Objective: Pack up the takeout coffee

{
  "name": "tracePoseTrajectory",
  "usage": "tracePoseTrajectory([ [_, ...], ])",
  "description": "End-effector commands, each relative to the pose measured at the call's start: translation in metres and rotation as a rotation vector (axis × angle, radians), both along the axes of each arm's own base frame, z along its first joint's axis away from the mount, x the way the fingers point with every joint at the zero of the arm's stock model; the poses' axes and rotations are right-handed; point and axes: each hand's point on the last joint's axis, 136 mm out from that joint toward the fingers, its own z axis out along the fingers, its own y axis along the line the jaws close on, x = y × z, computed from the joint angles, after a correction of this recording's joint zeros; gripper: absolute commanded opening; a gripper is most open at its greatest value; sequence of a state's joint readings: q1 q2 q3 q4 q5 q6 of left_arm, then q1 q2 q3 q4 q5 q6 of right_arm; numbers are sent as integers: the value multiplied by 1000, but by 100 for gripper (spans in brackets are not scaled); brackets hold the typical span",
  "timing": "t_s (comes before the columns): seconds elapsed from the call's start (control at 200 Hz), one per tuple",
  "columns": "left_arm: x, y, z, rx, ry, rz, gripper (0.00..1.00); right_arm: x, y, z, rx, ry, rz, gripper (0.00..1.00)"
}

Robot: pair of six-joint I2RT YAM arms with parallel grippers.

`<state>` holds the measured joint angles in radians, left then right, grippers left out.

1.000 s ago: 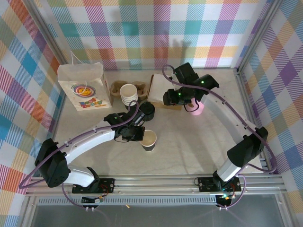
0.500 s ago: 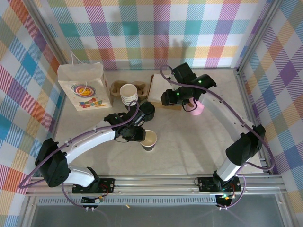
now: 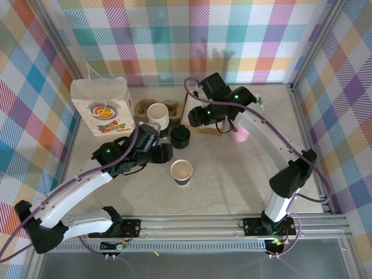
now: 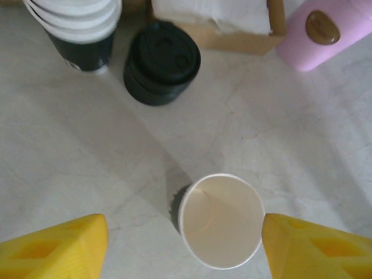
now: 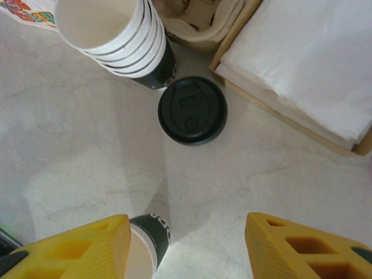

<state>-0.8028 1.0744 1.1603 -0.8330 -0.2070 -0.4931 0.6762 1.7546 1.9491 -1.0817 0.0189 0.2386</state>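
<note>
On the pale bench (image 3: 232,174), the takeout coffee cup (image 3: 181,172) is standing upright and lidless, the left claw (image 4: 185,224) is hanging spread and empty either side of it, and the right claw (image 5: 187,218), also spread, is aiming at the black lid (image 5: 192,110), presumably for capping.

obstacle: cup stack (image 3: 157,116) (just beside takeout coffee (image 3: 181,136)) | clear: table (image 3: 238,171) right

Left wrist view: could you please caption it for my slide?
Open left pincer faces a lidless paper cup; black lid beyond.

Takeout coffee (image 4: 162,61) lidless, dark; pink cup (image 4: 322,32); plaid walls (image 3: 203,35); yellow fingers (image 4: 58,247)
</note>
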Motion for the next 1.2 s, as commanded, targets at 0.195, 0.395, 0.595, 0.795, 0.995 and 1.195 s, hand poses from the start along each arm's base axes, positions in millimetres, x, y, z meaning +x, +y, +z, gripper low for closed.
tracePoseTrajectory([
  [0.195,-6,59,21,170,-58,97,82,0,24,17,-38,-59,73,61],
  [0.395,-8,65,13,168,24,126,84,2,35,14,-32,-61,95,65],
  [0.595,1,69,1,135,75,210,84,5,48,4,-28,-53,159,67],
  [0.795,10,68,-5,112,78,234,83,7,53,-6,-31,-32,176,68],
  [0.995,15,69,-12,105,84,257,81,7,59,-21,-38,-21,212,69],
  [1.195,16,77,-15,97,92,300,81,12,66,-35,-43,-5,231,70],
])
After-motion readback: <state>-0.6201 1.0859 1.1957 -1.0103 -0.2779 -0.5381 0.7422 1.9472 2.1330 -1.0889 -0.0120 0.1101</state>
